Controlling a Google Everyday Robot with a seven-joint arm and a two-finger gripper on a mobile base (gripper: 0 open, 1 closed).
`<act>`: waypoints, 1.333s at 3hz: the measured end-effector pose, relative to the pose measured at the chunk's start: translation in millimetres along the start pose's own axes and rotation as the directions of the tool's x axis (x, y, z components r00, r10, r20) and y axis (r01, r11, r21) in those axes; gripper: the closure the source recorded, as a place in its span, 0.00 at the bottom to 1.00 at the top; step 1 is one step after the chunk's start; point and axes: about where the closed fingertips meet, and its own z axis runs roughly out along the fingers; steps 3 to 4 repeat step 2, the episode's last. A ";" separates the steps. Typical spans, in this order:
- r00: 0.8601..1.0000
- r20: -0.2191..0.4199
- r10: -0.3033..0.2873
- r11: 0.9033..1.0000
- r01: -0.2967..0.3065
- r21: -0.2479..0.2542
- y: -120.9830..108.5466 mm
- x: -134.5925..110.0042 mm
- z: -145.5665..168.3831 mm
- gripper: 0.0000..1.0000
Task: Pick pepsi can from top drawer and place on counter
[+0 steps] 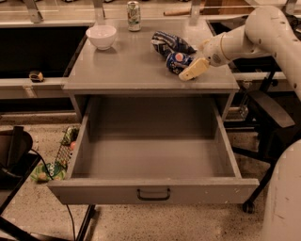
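Observation:
The pepsi can [177, 61], dark blue with its round logo facing me, is at the right side of the counter [127, 66], tilted, on the surface. My gripper [184, 66] comes in from the right on the white arm and is open beside the can, with one cream finger [193, 69] along the can's front right side. The top drawer [155, 155] stands pulled fully open below, its grey inside bare, and its dark handle [153, 194] is at the front.
A blue-and-white striped snack bag [169, 43] lies just behind the can. A white bowl [102, 36] sits at the counter's back left, and a green-and-silver can [134, 9] stands behind it. A black chair [265, 113] is to the right and cables and clutter [51, 164] are on the floor to the left.

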 end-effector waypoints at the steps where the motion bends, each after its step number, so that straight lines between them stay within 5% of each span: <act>1: 1.000 0.026 0.003 0.999 -0.004 0.050 -10.9 -3.7 -16.5 0.00; 2: 0.998 0.067 -0.007 0.988 -0.003 0.155 -25.7 -12.2 -53.6 0.00; 4: 0.998 0.067 -0.007 0.988 -0.003 0.155 -25.7 -12.2 -53.6 0.00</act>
